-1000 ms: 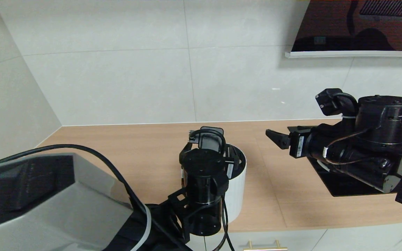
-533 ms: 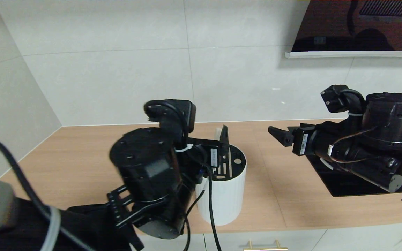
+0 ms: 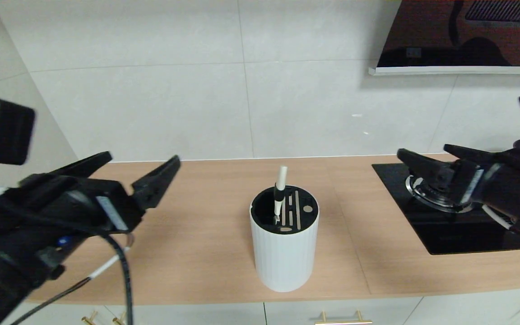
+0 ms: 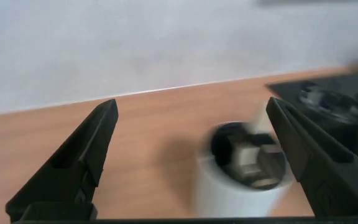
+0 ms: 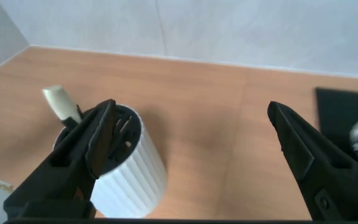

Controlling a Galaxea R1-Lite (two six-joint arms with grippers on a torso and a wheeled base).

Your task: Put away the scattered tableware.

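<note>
My left jaws, released and spread wide, have swung off to the left of the holder they were over a second ago, and they hold nothing. The white-handled utensil now stands upright in a slot of the holder, mid-worktop, so I judge this piece is put away. My right jaws, also released and empty, have drawn back over the hob.
</note>
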